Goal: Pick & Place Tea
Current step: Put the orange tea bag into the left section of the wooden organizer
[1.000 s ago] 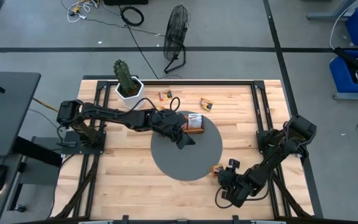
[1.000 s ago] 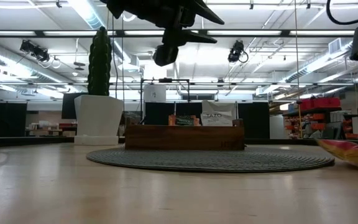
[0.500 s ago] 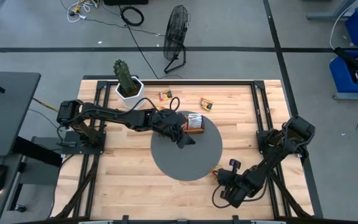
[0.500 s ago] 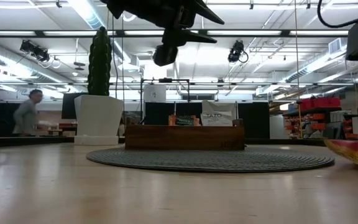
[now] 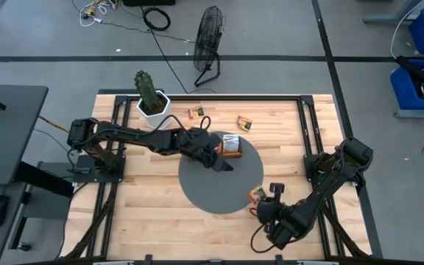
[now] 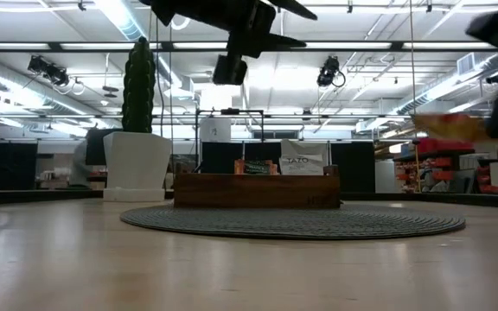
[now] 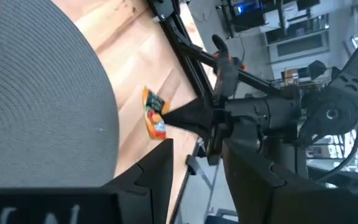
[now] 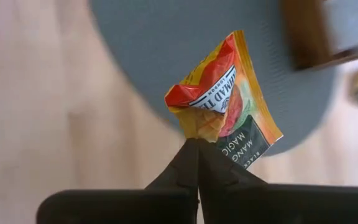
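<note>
While your right gripper (image 5: 260, 200) hangs above the table (image 5: 146, 195) at the near right edge of the round grey mat (image 5: 205, 193), its two fingers (image 8: 194, 168) are pressed together on a corner of an orange-red tea sachet (image 8: 225, 102). You can see in the low view that this sachet (image 6: 452, 127) is lifted clear of the wood. Your left gripper (image 5: 223, 165) is over the middle of the mat; its fingers are partly apart. On the far edge of the mat stands the brown wooden tray (image 5: 231, 151), with a white sachet (image 5: 230, 141) and some others upright in it. Beyond the mat, two more sachets (image 5: 196, 112) lie flat on the table, one of them (image 5: 245, 122) more to the right. Left of them, near the far left corner of the table, stands a potted cactus (image 5: 150, 94).
</note>
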You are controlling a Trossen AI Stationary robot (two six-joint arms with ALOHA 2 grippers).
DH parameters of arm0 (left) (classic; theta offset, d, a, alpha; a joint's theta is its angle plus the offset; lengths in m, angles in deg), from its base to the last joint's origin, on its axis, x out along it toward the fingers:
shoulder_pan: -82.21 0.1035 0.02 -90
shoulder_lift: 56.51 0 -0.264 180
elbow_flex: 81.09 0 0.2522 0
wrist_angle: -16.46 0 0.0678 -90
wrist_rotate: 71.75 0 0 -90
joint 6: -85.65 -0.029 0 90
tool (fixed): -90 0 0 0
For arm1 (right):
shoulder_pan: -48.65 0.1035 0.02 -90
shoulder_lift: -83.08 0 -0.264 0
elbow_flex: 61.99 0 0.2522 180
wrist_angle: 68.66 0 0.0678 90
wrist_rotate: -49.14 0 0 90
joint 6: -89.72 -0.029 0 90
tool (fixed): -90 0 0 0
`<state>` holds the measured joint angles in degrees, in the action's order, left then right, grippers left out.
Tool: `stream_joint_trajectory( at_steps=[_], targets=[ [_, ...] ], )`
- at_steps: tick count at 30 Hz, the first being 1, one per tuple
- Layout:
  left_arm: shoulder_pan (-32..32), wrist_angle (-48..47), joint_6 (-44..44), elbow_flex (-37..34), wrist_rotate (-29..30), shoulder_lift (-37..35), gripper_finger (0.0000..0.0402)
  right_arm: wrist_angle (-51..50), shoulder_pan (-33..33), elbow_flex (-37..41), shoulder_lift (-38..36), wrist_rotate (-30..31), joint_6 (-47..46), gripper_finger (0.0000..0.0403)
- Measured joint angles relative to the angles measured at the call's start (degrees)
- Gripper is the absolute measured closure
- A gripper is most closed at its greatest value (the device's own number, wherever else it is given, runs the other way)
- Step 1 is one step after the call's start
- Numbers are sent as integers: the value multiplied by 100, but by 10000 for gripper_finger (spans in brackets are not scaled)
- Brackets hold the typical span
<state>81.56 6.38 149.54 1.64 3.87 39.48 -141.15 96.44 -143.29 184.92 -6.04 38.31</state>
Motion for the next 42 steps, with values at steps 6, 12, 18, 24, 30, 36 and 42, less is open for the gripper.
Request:
stream_joint_trajectory(
  at_steps=[6, 12, 18, 24, 30, 36, 42],
  targets=[
    [16, 235, 296, 0, -88, 0, 259, -674, -19, -444, -6, 705, 1069, 402],
    [14, 343, 403, 2, -91, 0, 259, -753, -135, -779, -7, 872, 2053, 403],
    [-27, 427, 405, 2, -89, 35, 259, -1284, -269, -1114, -7, 1341, 2683, 403],
    [-91, 497, 439, 2, -101, 35, 259, -1691, -464, -1357, -15, 1685, 3500, 403],
    [-115, 514, 451, 2, -91, 35, 259, -1763, -588, -1383, -115, 2035, 3593, 403],
    [-155, 502, 460, 2, -96, 35, 259, -1630, -784, -1389, -300, 2157, 3924, 403],
    [-150, 503, 585, 2, -93, 37, 259, -1054, -949, -1389, -321, 2219, 4786, 403]
  ],
)
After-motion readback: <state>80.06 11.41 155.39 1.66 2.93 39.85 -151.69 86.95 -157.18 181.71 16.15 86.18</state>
